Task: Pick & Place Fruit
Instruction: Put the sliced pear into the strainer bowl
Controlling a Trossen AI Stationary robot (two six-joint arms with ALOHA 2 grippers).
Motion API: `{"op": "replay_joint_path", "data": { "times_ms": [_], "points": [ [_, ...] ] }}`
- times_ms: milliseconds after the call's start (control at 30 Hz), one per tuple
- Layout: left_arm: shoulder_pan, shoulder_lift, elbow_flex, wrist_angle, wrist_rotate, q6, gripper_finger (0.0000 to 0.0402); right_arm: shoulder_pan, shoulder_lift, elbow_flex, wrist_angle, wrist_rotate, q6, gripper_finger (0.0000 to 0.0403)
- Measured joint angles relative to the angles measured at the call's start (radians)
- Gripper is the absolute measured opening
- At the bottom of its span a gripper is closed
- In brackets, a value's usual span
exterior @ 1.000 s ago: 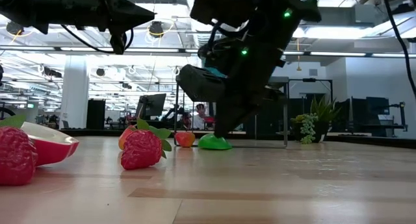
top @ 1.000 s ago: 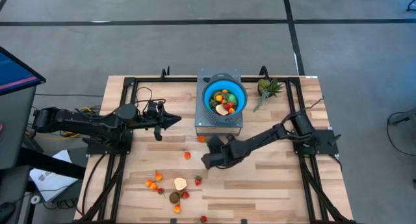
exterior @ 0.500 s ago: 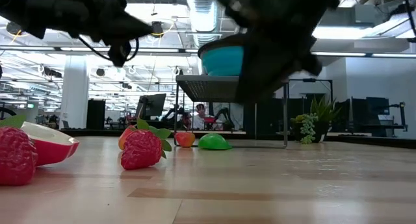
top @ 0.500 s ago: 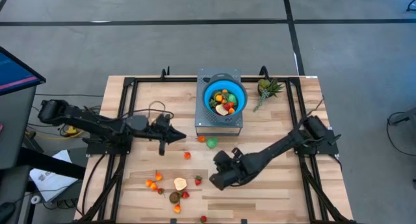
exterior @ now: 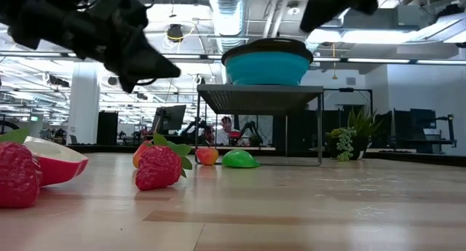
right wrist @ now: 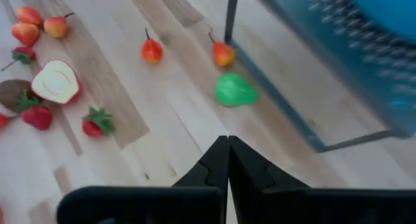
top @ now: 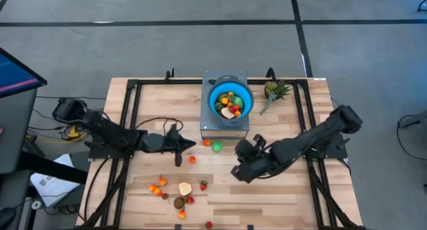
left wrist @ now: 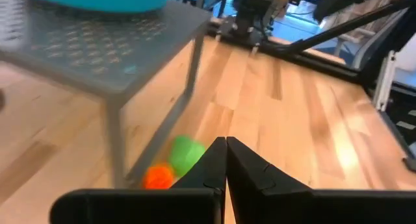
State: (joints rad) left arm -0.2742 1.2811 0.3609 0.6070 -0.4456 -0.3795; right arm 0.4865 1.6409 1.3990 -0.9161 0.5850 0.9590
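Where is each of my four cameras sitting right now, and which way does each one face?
High view: overhead, straight down on table, both arms, blue bowl.
Low view: table height, looking level at strawberry, green fruit, arms overhead.
Left wrist view: behind shut left claw, facing the bowl's grey stand.
Right wrist view: behind shut right claw, facing scattered fruit.
Shared: the green fruit appears in all four.

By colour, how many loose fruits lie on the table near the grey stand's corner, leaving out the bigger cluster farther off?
Orange fruit: 2
Green fruit: 1
Total: 3
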Motion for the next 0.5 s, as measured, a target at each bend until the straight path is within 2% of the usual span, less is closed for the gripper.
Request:
{"op": "replay_joint_path", "data": {
  "times_ms": [267, 500],
  "points": [
    [0.0, 0.21, 0.146, 0.003, -0.074, -0.002, 0.0001, 0.039, -0.201, -0.147, 0.044, 0.009, -0.038, 0.0],
    [-0.001, 0.351, 0.242, 0.002, -0.207, -0.08, 0.0001, 0.065, -0.397, -0.298, 0.118, 0.026, -0.039, 0.0]
  ]
}}
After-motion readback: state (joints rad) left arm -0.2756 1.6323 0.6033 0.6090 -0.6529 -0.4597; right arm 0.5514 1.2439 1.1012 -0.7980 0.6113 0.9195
